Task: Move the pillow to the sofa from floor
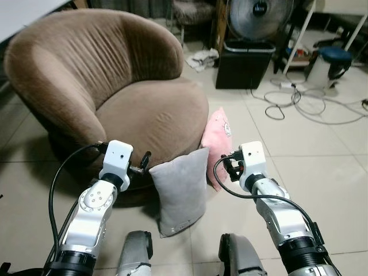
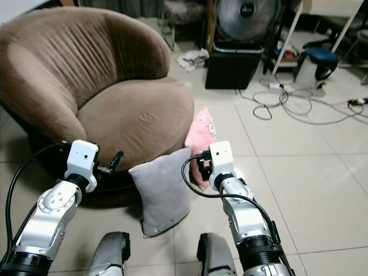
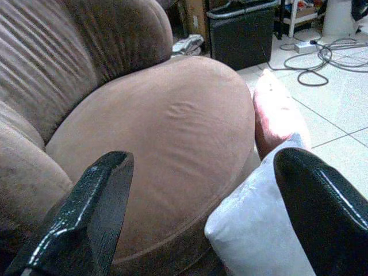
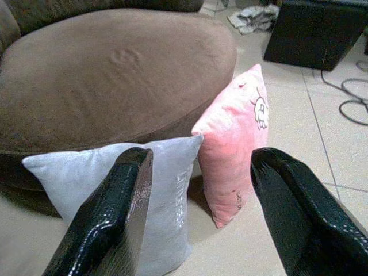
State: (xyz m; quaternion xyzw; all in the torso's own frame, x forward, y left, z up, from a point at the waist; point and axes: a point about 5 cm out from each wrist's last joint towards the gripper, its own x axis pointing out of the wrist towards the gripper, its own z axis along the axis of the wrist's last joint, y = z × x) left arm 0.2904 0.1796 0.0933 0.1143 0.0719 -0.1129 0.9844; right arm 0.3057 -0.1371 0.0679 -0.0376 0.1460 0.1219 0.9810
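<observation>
Black bin stands on tiled floor behind chair, fan directly above it. Crumpled cloth lies just left of bin. Tangled cables sprawl across tiles to right. White container with blue lid near white frame legs at far right.
</observation>
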